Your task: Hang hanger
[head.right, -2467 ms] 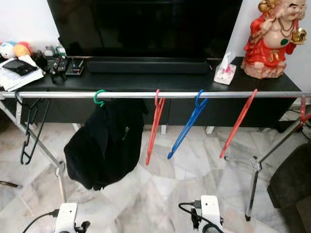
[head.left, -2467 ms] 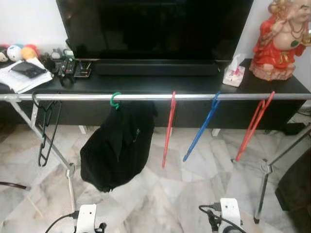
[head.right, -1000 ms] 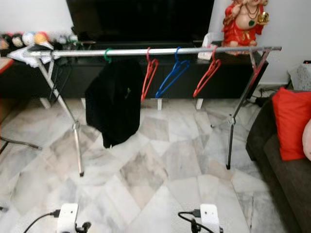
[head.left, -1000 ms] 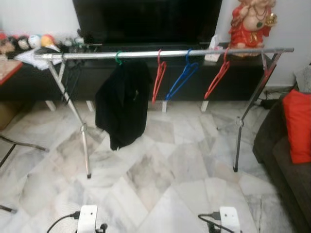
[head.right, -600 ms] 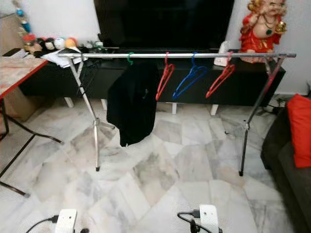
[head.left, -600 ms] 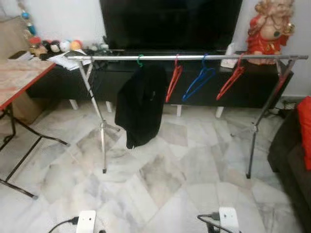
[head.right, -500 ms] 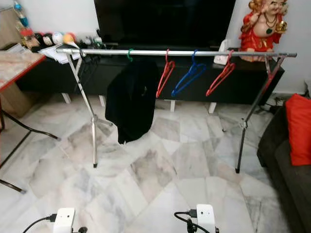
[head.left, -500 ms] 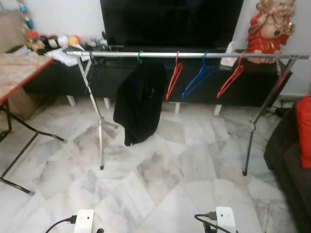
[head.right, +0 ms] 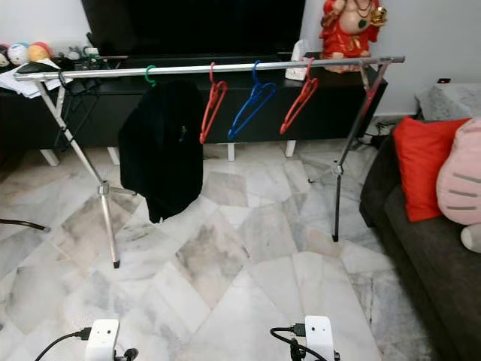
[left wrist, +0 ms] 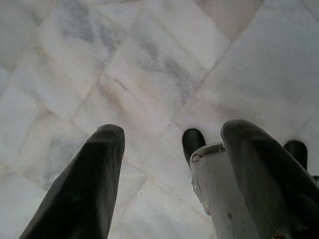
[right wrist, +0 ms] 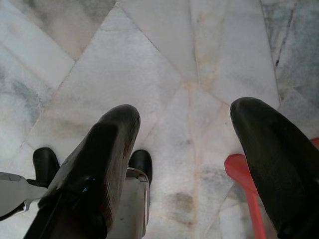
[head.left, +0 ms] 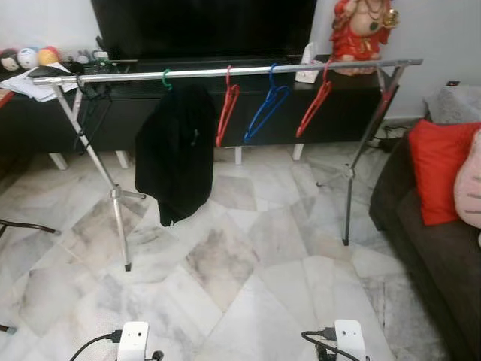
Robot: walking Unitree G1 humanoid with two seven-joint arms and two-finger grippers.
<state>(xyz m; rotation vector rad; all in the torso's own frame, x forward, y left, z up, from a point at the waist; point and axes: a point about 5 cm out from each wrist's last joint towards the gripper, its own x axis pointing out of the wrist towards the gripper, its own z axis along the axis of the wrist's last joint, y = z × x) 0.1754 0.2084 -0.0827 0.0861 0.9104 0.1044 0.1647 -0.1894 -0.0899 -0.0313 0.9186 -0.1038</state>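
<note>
Both grippers, left (left wrist: 167, 149) and right (right wrist: 184, 144), hang with jaws wide and empty. The silver metal rail (head.left: 225, 71) in the upper frame stands well apart. A red plastic piece (right wrist: 246, 191) shows beside the right gripper.

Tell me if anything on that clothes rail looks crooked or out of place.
Mostly tidy. The two red hangers and the blue hanger hang slanted on the rail, not square. The black garment droops unevenly from its green hook. Both grippers hang open over the floor.
</note>
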